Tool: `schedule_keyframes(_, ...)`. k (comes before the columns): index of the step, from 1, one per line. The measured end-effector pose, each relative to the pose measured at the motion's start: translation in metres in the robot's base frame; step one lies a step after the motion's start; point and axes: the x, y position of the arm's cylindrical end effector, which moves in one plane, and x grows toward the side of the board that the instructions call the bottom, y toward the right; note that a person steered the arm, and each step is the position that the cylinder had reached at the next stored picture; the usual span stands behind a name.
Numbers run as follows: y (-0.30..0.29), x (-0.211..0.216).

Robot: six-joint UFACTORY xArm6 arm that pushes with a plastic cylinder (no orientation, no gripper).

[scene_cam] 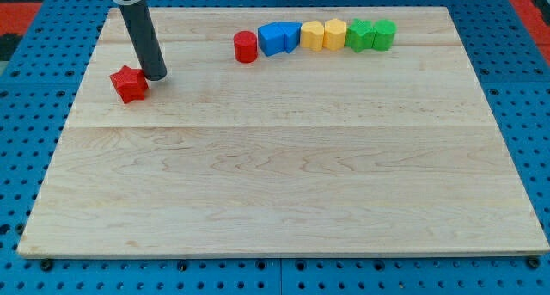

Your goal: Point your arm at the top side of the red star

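The red star (129, 84) lies on the wooden board (284, 175) near the view's upper left. My dark rod comes down from the top left, and my tip (155, 75) rests on the board just to the right of the star's upper right side, touching or nearly touching it.
A row of blocks sits along the view's top: a red cylinder (246, 46), two blue blocks (278, 38), two yellow blocks (312, 34) (334, 33), and two green blocks (361, 33) (384, 33). The board rests on a blue perforated table (26, 89).
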Motion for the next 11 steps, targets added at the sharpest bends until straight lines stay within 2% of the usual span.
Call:
schedule_keyframes(1,0.001,-0.051)
schedule_keyframes(2,0.001,-0.062)
schedule_keyframes(4,-0.087,-0.062)
schedule_keyframes(5,-0.087,-0.062)
schedule_keyframes(6,-0.099,-0.029)
schedule_keyframes(7,-0.102,-0.014)
schedule_keyframes(8,-0.075,-0.021)
schedule_keyframes(9,-0.020,-0.031)
schedule_keyframes(10,-0.020,-0.031)
schedule_keyframes(11,-0.037,-0.002)
